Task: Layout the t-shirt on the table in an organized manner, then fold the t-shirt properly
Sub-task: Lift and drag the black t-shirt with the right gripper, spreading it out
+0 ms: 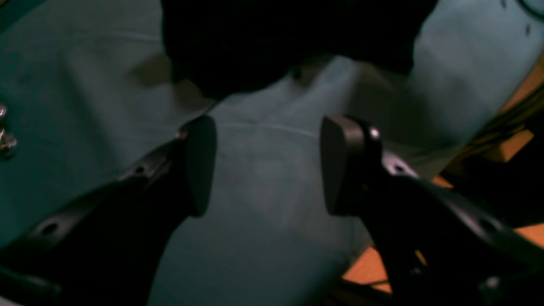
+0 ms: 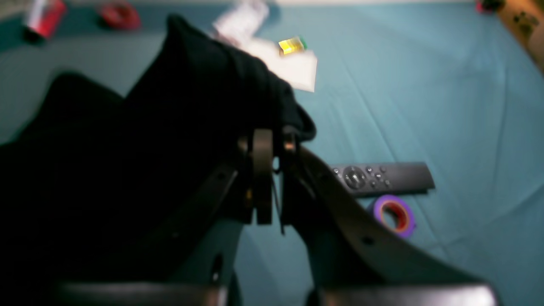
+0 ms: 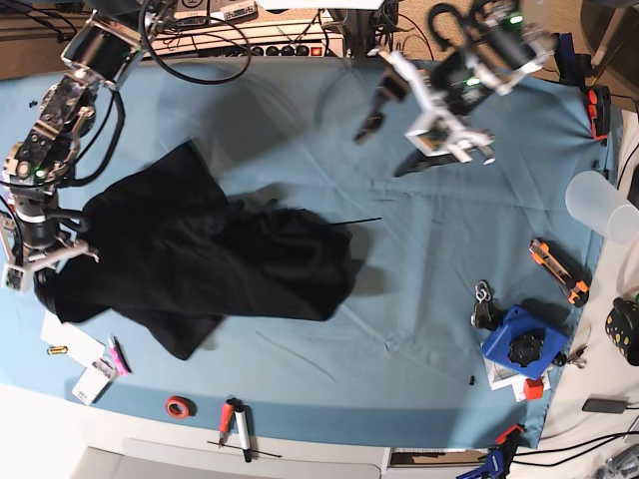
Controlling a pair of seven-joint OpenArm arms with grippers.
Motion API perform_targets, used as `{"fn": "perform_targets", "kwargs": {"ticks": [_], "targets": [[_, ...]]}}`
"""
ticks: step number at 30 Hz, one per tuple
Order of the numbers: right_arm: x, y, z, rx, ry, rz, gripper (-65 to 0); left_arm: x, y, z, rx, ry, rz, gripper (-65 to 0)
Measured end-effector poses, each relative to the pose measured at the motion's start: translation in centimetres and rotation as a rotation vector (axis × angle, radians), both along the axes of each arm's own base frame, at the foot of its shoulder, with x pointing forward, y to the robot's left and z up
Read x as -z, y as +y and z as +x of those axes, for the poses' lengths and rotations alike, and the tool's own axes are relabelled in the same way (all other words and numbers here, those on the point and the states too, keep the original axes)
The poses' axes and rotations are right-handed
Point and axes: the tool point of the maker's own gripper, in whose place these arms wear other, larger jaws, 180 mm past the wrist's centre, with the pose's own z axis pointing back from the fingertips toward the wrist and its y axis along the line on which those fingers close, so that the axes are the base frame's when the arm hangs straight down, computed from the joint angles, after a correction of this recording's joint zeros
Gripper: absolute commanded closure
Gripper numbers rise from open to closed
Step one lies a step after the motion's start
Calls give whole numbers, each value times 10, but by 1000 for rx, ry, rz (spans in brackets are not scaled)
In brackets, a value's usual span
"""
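The black t-shirt lies crumpled on the left half of the table, plain side showing. My right gripper is at the shirt's left edge. In the right wrist view that gripper is shut on a bunched fold of the t-shirt, lifted off the blue table. My left gripper hangs above the far middle of the table, apart from the shirt. In the left wrist view the left gripper is open with nothing between its pads, and the t-shirt lies beyond it on the table.
A remote, a purple tape roll and white paper lie near my right gripper. A blue box, an orange knife and a plastic cup sit at the right edge. Red tape and pens lie at the front.
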Motion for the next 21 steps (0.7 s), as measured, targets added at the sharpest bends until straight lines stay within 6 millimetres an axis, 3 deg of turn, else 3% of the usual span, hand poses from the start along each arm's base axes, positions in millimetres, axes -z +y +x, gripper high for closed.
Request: {"fn": "perform_targets", "kwargs": {"ticks": [3, 6, 11, 17, 18, 21], "targets": [[28, -15, -6, 37, 57, 47, 0, -4, -23, 12, 57, -69, -15, -386], [43, -21, -11, 56, 85, 76, 0, -8, -41, 24, 94, -121, -6, -386], [44, -25, -13, 69, 83, 81, 0, -9, -58, 52, 103, -181, 31, -386], [52, -26, -20, 88, 143, 91, 0, 15, -74, 68, 106, -131, 46, -386], [53, -26, -21, 88, 148, 94, -19, 17, -74, 69, 105, -124, 47, -386], [56, -26, -23, 96, 167, 100, -163, 21, -74, 69, 106, -114, 57, -386]]}}
